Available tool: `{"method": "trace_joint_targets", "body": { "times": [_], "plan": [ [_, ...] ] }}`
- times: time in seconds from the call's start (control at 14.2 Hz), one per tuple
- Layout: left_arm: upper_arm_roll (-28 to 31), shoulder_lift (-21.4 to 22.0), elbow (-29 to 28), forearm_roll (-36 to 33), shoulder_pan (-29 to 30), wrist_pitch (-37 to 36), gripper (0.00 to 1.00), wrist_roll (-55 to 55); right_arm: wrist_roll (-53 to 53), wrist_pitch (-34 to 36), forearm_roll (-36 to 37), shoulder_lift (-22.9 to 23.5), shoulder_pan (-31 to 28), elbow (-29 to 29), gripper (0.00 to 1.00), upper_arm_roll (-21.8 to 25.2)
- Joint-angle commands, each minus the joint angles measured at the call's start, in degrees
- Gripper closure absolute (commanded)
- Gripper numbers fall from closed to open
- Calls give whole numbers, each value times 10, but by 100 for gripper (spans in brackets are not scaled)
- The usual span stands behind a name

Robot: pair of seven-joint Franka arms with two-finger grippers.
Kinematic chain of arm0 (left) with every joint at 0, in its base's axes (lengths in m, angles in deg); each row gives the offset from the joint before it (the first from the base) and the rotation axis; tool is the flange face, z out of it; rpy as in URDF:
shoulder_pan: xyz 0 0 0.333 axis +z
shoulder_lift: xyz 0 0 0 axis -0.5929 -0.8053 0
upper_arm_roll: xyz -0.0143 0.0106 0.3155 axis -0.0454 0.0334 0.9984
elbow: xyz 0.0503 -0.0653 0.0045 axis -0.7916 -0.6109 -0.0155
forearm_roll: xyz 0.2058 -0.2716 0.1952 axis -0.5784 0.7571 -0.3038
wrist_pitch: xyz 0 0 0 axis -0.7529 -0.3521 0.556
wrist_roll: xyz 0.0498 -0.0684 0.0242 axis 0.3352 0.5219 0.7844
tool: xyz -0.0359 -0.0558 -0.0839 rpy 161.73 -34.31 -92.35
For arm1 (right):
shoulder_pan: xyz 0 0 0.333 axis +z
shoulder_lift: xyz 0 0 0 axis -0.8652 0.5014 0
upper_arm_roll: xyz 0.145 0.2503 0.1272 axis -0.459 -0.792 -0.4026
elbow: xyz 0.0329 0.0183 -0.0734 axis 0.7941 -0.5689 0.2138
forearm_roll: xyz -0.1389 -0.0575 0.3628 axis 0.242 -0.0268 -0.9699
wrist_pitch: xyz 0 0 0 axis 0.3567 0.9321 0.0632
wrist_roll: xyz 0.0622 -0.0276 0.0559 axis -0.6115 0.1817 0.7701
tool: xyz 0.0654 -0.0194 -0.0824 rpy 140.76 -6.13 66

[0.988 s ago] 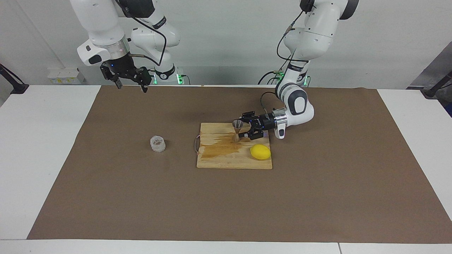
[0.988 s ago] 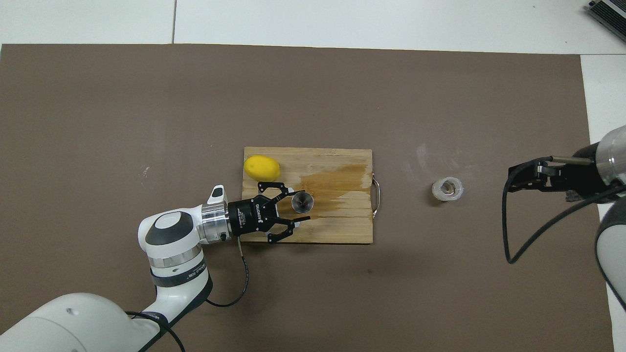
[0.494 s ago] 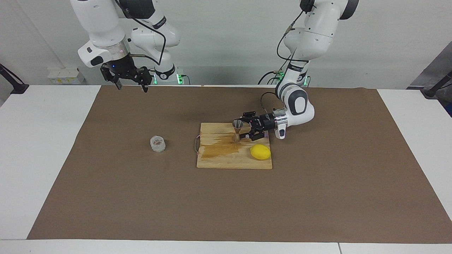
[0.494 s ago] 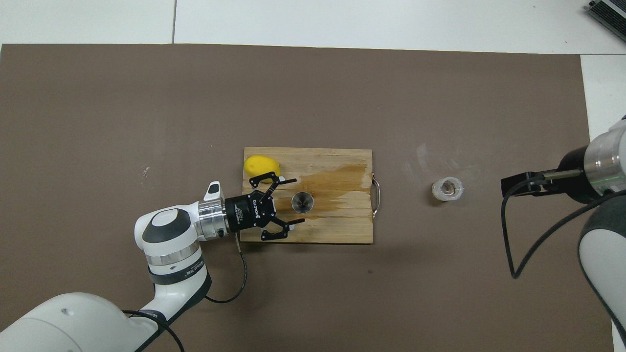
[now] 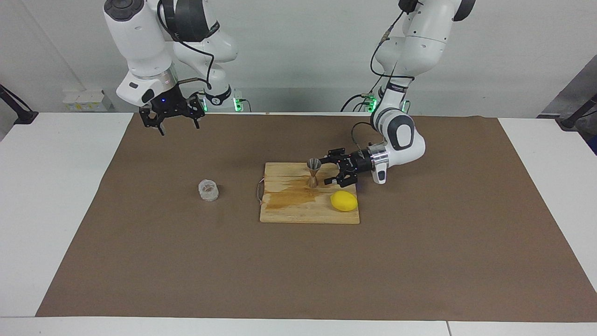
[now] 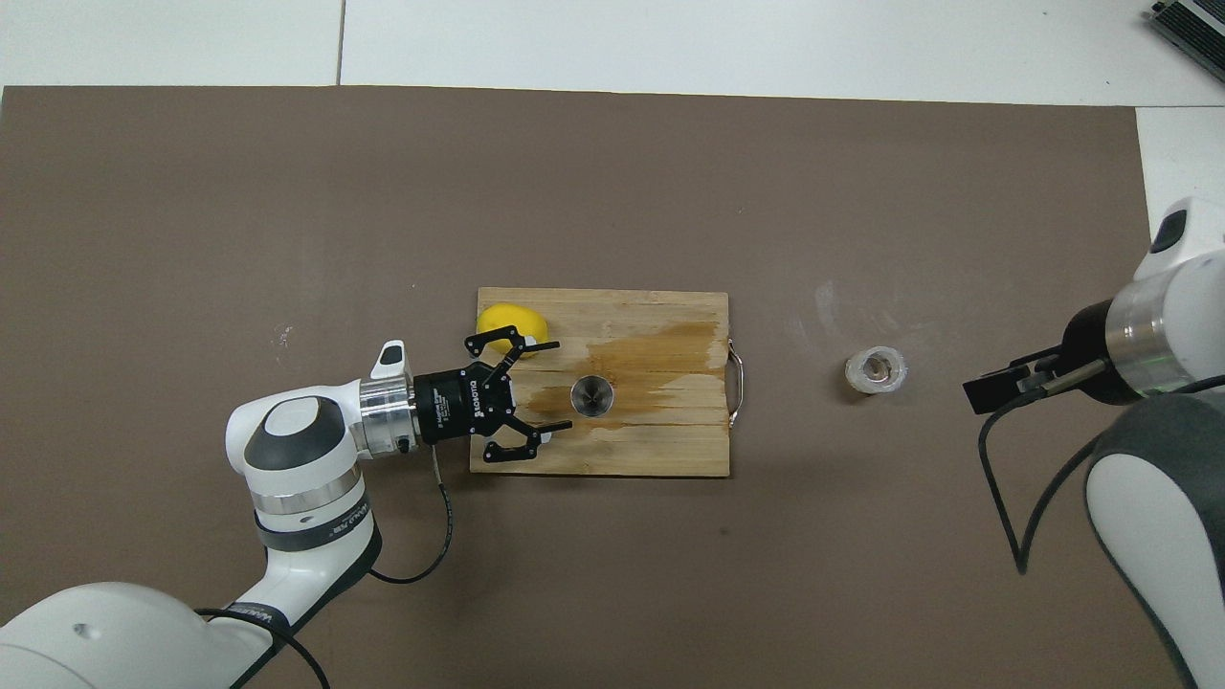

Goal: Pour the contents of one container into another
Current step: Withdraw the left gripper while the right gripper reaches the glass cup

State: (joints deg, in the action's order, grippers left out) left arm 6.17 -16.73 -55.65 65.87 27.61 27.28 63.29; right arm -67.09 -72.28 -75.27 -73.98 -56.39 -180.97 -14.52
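Starting at the right arm's end of the worktop (image 5: 56, 196), the right hand (image 5: 175, 125) is hanging wide open and empty over the brown mat's (image 5: 419, 261) edge by its own base. The clear faceted glass cup (image 5: 208, 190) is sitting upright on the mat, clear of that hand and toward the middle of the worktop from it, so the right arm is the nearer one for lifting it. Whether anything is inside the cup is hard to judge. Next, the stained wooden cutting board (image 5: 298, 212) is carrying the steel jigger (image 5: 313, 172), standing upright, with a lemon (image 5: 344, 201) beside it. The left hand (image 5: 331, 173), fingers spread wide, is lying low and level just beside the jigger, pointing at it but apparently not touching.
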Motion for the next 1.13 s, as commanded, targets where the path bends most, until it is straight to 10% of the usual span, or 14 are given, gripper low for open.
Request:
{"method": "trace_joint_targets", "body": {
  "times": [0.0,1.06],
  "plan": [
    [-3,26,12,-77,36,1,0,55,90,-41,4,-13,-2,-46,0,-1],
    [2,42,275,-585,163,-115,0,234,521,-201,-54,81,-4,-112,0,-2]
  ]
}}
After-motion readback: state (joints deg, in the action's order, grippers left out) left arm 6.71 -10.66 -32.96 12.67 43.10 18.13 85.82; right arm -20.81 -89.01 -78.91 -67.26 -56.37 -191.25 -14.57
